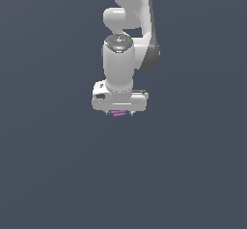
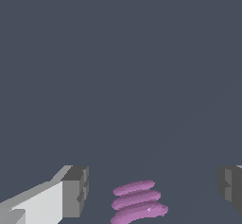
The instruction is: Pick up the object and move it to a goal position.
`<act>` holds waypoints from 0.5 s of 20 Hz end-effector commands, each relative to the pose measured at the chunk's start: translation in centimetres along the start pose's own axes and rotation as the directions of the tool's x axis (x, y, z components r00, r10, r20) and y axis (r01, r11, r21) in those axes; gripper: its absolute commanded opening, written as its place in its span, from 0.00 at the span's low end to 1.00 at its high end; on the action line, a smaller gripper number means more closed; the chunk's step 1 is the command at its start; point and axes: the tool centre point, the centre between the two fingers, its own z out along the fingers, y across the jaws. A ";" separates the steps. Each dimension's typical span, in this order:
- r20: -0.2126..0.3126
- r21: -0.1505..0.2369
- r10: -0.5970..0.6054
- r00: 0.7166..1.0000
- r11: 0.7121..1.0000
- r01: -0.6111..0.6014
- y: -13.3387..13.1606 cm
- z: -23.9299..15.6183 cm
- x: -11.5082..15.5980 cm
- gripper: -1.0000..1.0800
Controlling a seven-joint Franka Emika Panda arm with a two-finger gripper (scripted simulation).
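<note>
In the exterior view we see the white arm [image 1: 126,39] reaching straight down, and its gripper [image 1: 119,113] sits directly over the object [image 1: 118,113], a small magenta item whose ridges peek out just under the white hand body. From here the object looks centred beneath the gripper rather than off to either side of it, though the hand hides most of it and we cannot tell whether it rests on the grey surface [image 1: 58,175] or is already clear of it. In the wrist view we get the relation that matters: the gripper [image 2: 153,190] has its two grey fingertips [image 2: 75,190] spread wide, and the object [image 2: 137,202] lies in the gap between them, touching neither. It sits somewhat nearer the fingertip with the white link behind it than the opposite one, which shows only at the picture's edge. The object reads as three short purple bars stacked side by side, and their long axis seems to run roughly along the line joining the two fingertips, so we judge that closing would press on the bars' ends rather than their flanks. The jaws stand open, gripping nothing, with the object well inside their span.
</note>
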 end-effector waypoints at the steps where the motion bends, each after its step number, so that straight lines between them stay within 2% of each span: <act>1: 0.000 0.000 0.000 1.000 1.000 0.000 0.0 0.0 0.0 0.96; 10: 0.019 0.011 0.057 0.998 0.998 -0.057 2.8 0.0 -0.6 0.96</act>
